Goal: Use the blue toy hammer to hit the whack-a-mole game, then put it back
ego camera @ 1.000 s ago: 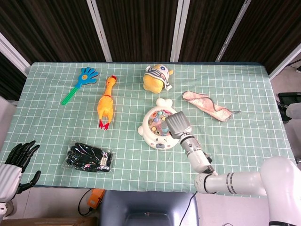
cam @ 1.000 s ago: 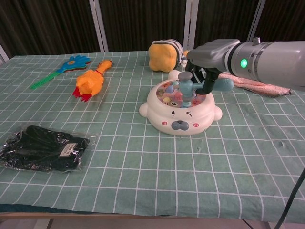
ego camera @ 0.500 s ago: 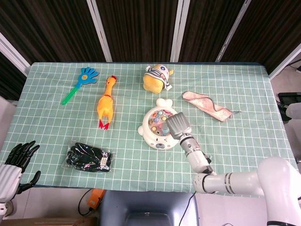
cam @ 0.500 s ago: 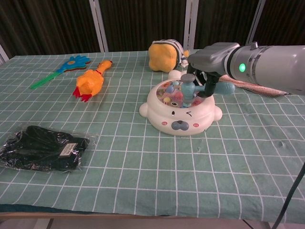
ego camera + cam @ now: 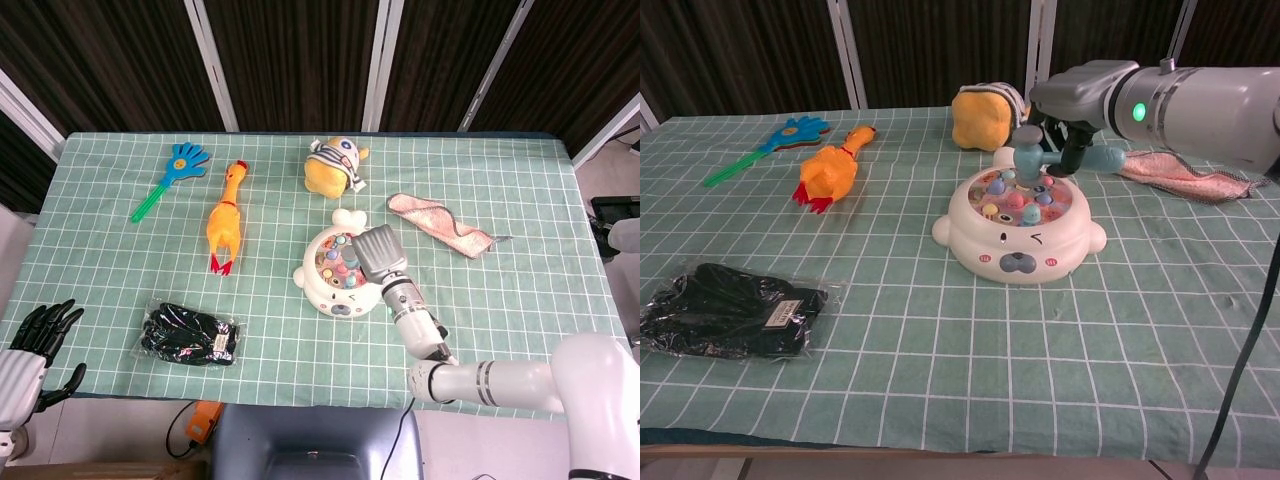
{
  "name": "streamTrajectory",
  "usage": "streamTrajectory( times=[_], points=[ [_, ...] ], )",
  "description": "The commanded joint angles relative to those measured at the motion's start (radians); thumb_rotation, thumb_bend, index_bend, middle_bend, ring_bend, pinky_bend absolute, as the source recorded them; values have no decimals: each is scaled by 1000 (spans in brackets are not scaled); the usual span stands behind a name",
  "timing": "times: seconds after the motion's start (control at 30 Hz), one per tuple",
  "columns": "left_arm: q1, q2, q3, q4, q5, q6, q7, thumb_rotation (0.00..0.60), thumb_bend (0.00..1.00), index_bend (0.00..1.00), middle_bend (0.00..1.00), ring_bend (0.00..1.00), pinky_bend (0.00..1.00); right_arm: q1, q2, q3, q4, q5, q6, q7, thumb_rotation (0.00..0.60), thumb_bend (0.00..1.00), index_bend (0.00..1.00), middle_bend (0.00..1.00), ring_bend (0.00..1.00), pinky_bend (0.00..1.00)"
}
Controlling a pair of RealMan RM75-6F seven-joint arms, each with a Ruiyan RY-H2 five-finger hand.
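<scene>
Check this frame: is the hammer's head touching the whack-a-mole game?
Cannot tell. In the chest view the blue toy hammer overlaps the whack-a-mole game; no view settles it.

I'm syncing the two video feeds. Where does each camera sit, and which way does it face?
Head view: high above the near edge, looking down on the whole table; shows the idle left hand and the right arm.
Chest view: low at the front edge, looking across the table; shows the right hand holding the blue toy hammer.
Shared: the whack-a-mole game, rubber chicken and plush toy.
</scene>
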Motion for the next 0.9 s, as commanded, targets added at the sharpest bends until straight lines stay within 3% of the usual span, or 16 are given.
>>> streamTrajectory(
  times=[0.03, 0.47, 0.9],
  points=[
    [0, 0, -1, 1, -1, 0, -2, 600, 403, 0, 0, 0, 0, 12, -26, -1, 30, 13, -12, -18, 600, 525, 1000, 705, 785, 959],
    [-1, 1, -1, 3, 1, 2, -9, 600, 402, 0, 0, 0, 0, 18, -65, -9, 78, 41, -27, -51, 600, 526, 1000, 705, 785, 959],
    [-2, 2, 0, 3, -1, -3, -16, 600, 401, 0, 0, 0, 0, 32, -51, 57, 84, 43, -10, -30, 600, 525, 1000, 705, 785, 959]
  ],
)
